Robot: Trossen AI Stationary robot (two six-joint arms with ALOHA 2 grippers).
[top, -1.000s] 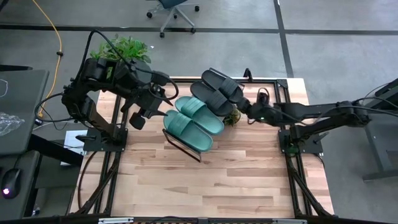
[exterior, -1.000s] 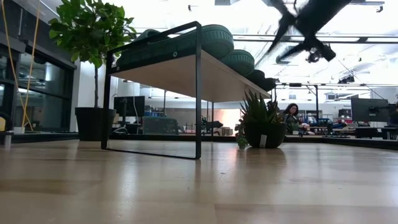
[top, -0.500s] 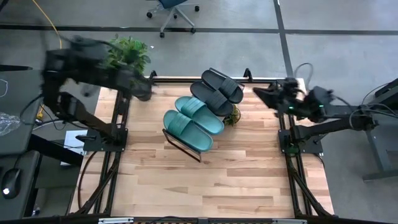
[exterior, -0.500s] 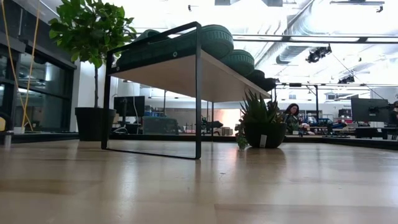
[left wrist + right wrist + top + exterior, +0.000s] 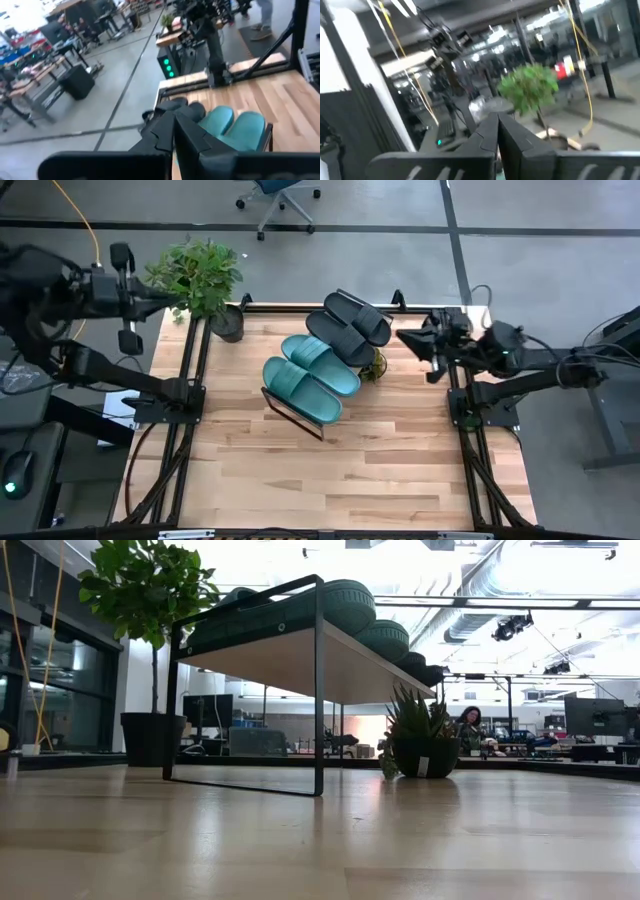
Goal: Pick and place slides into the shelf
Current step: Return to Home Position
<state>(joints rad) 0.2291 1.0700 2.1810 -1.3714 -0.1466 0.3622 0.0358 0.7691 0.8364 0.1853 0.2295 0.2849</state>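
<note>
- Pointing toward the shelf's end, the right gripper (image 5: 405, 337) hangs at the table's edge with its fingers closed together and nothing between them.
- Near its tips and off to one side sits a small potted plant (image 5: 375, 367), tucked against the end of the shelf that faces this gripper.
- Next ahead are the two black slides (image 5: 348, 323), lying side by side on the shelf (image 5: 291, 411). Their long axes run slantwise across the gripper's line of pointing, not along it.
- Beyond those, farther from this gripper, the two teal slides (image 5: 310, 375) lie parallel to the black pair, so all four sit in one row on the slanted board.
- Farthest off, past the shelf, the left gripper (image 5: 173, 122) waits out by the opposite table edge beside a large leafy plant (image 5: 200, 265). Its fingers are likewise pressed together and empty. From there the shelf lies ahead and well apart, with the teal pair on its side.
- To my eye the right gripper is the nearer of the two, yet no slide is left off the shelf to fetch.
- I judge the coming move to be a retreat. Since the shelf lies in front of each gripper, drawing straight backward should carry both away from the slides without crossing them.
</note>
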